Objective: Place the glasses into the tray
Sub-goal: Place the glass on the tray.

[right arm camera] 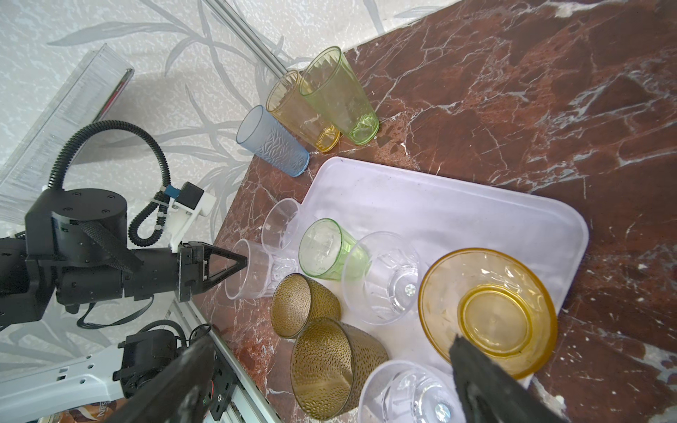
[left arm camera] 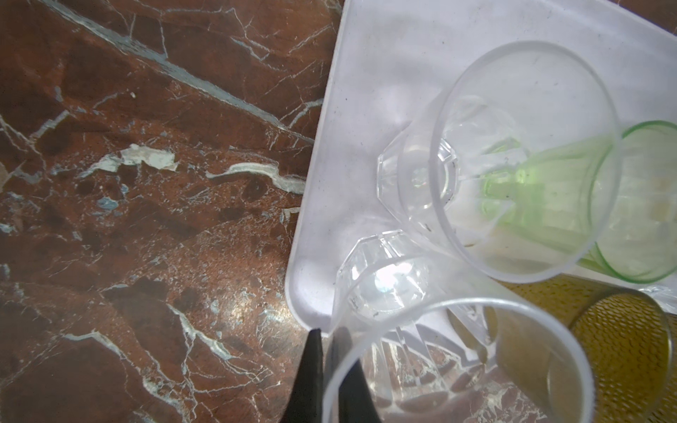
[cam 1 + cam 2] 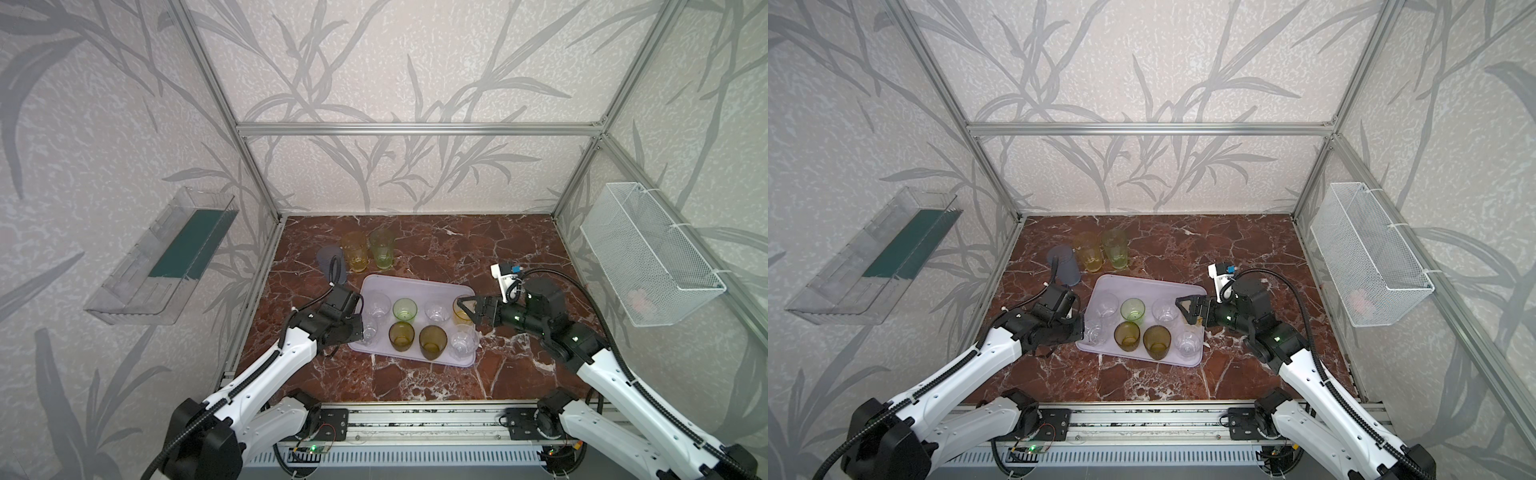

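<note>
Lavender and low-rimmed, the tray (image 3: pixel 419 289) lies near the middle of the red marble worktop (image 3: pixel 478 245) and carries eight short glasses in two rows. In the far row, from the robot's left, stand a clear glass (image 3: pixel 378 305), the green glass (image 3: pixel 404 309), a second clear glass (image 3: pixel 437 311) and the short yellow glass (image 1: pixel 487 311) at the far right corner. The near row holds the corner clear glass (image 1: pixel 256 274), an amber glass (image 3: pixel 401 336), a second amber glass (image 3: pixel 432 341) just beside it, and a last clear glass (image 3: pixel 463 340).

The left gripper (image 1: pixel 243 260) is closed, pinching the rim wall of the corner clear glass. That glass's base shows over the tray's near left corner in the left wrist view; whether it rests there or hangs just above cannot be told. The right gripper (image 3: pixel 464 311) stands wide open at the short yellow glass, with its fingers well above the rim, not clamping it.

Off the tray, beyond its far left corner, three tall glasses stand on the worktop — the grey-blue glass (image 1: pixel 273 141) nearest the tray, then the tall yellow glass (image 3: pixel 354 251) and the pale-green glass (image 3: pixel 381 248) close side by side.
</note>
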